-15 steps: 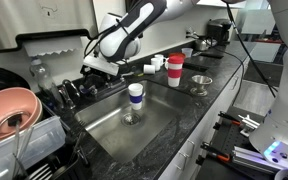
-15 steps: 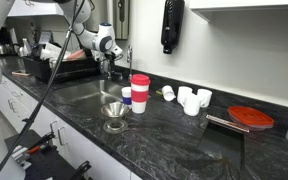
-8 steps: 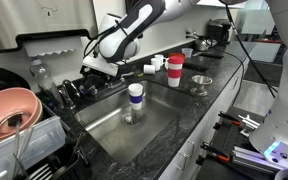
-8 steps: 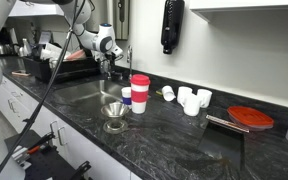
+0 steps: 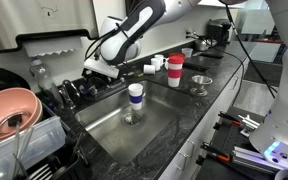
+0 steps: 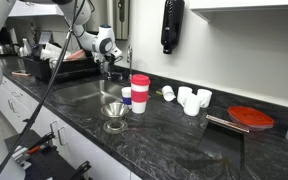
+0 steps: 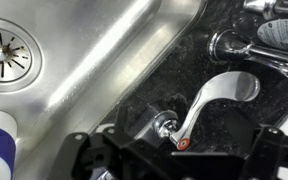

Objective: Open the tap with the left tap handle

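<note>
In the wrist view the left tap handle lies on the worktop behind the sink. Its long axis slants from hub toward the tap. The pincer is spread wide, holding nothing — jaws either side of the hub end.

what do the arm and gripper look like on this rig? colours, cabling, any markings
The white robot arm has glossy rounded shells with black sections at the joints. The black two-finger gripper is matte and blocky. In the wrist view its fingers are dark and blurred. A thin black cable hangs alongside the arm. No markings are readable at this size.
</note>
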Available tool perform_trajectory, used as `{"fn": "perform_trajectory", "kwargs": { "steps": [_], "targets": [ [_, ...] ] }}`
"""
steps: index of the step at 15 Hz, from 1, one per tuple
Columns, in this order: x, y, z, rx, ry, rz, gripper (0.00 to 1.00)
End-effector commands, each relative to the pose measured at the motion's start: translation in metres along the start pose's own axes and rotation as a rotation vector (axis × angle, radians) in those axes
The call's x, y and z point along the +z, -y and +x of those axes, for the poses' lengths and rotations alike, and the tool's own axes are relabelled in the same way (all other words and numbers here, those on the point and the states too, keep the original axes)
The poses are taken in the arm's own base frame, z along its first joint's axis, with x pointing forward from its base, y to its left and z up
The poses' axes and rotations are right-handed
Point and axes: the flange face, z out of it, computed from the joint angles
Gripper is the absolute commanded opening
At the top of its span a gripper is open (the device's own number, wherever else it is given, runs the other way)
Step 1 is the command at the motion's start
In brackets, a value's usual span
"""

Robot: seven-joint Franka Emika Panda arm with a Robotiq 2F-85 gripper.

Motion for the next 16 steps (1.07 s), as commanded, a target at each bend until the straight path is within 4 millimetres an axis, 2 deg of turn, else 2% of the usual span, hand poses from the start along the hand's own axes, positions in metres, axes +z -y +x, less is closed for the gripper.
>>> {"fn": "perform_trajectory", "kwargs": {
  "steps": [1, 5, 11, 16],
  "targets": [
    [0.004, -0.008, -0.008, 0.079, -0.015, 0.018, 1.00],
    [0.014, -0.008, -0.015, 0.142, -0.038, 0.066, 1.00],
    [0.028, -0.018, -0.006, 0.254, -0.108, 0.135, 1.00],
    [0.036, -0.016, -0.012, 0.259, -0.097, 0.191, 1.00]
  ]
}}
